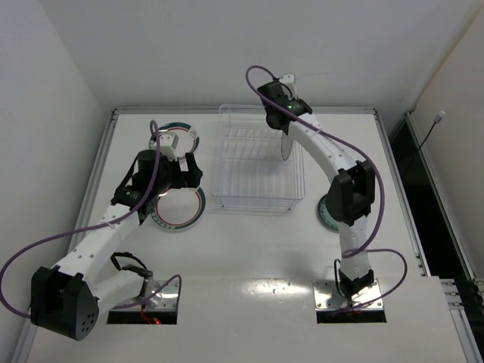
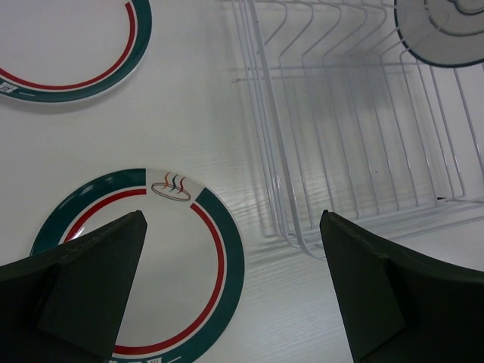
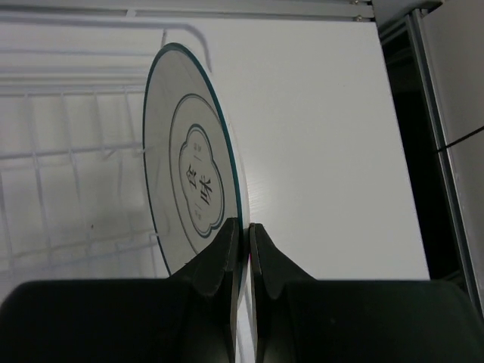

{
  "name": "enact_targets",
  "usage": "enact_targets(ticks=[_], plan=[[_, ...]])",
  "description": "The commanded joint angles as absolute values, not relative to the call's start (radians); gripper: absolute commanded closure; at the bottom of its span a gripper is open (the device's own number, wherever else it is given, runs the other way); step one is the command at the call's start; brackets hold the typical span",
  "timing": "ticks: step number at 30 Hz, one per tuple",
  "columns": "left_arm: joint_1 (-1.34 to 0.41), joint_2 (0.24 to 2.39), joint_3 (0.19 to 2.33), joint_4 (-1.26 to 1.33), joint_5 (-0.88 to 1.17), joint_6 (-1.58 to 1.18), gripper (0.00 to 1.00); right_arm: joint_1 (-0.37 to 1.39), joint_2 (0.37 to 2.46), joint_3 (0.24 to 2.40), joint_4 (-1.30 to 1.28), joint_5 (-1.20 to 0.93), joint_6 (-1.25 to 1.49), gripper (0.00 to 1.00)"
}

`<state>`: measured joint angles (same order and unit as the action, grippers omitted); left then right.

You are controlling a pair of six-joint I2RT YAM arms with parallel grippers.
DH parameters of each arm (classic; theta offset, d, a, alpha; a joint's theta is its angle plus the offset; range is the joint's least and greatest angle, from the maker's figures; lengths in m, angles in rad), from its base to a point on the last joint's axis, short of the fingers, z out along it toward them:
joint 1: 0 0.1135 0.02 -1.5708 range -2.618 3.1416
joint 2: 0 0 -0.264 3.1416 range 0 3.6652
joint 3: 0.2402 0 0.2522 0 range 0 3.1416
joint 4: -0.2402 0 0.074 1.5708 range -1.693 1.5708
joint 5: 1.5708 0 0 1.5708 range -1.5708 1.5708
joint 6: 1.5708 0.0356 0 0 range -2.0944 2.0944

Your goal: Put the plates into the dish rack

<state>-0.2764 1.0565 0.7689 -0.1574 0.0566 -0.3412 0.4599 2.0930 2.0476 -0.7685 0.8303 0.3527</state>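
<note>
The clear dish rack stands at the table's middle back. My right gripper is shut on the rim of a small white teal-rimmed plate and holds it on edge above the rack's right side. In the right wrist view the plate stands upright between the closed fingers of my right gripper. My left gripper is open and empty over the far edge of a white plate with red ring and green rim, left of the rack. That plate lies flat under my open left gripper.
A second plate with red ring and green rim lies flat behind the left gripper; it also shows in the left wrist view. A teal patterned plate lies right of the rack, partly hidden by the right arm. The rack's wires are just right of the left gripper.
</note>
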Motion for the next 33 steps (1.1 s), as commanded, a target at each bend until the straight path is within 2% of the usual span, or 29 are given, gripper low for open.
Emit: enact_targets(ticks=[1,6,11,12,13,15,17,18,19,20,21,24,29,33], plan=[[-0.282,1.031,0.795,-0.146,0.051,-0.339,0.01,0.48,2.098,2.06,-0.715,0.838,0.334,0.99],[-0.282,1.031,0.795,-0.146,0.051,-0.339,0.01,0.48,2.071,2.06,-0.782,0.738,0.37,0.74],[-0.282,1.022,0.795,-0.155,0.051,-0.339,0.01,0.416,1.898,1.971,-0.819,0.568,0.41,0.58],[-0.282,1.022,0.795,-0.155,0.051,-0.339,0.01,0.404,1.857,1.944,-0.819,0.546,0.42,0.52],[-0.282,1.022,0.795,-0.155,0.051,-0.339,0.01,0.373,1.811,1.869,-0.819,0.504,0.42,0.5],[-0.282,1.012,0.795,-0.155,0.051,-0.339,0.01,0.322,1.649,1.704,-0.796,0.441,0.449,0.48],[-0.282,1.012,0.795,-0.155,0.051,-0.339,0.01,0.18,1.535,1.561,-0.738,0.255,0.489,0.48],[-0.282,1.012,0.795,-0.155,0.051,-0.339,0.01,0.113,1.434,1.407,-0.718,0.074,0.505,0.48],[-0.282,1.012,0.795,-0.155,0.051,-0.339,0.01,-0.035,1.387,1.322,-0.669,-0.017,0.52,0.48],[-0.282,1.012,0.795,-0.155,0.051,-0.339,0.01,-0.111,1.347,1.154,-0.641,-0.099,0.529,0.48],[-0.282,1.012,0.795,-0.155,0.051,-0.339,0.01,-0.183,1.313,1.078,-0.626,-0.217,0.529,0.48],[-0.282,1.012,0.795,-0.155,0.051,-0.339,0.01,-0.426,1.235,0.856,-0.604,-0.3,0.517,0.48],[-0.282,1.012,0.795,-0.155,0.051,-0.339,0.01,-0.616,1.201,0.62,-0.601,-0.316,0.597,0.48],[-0.282,1.003,0.804,-0.155,0.041,-0.339,0.01,-0.715,1.302,0.548,-0.575,-0.399,0.579,0.48]])
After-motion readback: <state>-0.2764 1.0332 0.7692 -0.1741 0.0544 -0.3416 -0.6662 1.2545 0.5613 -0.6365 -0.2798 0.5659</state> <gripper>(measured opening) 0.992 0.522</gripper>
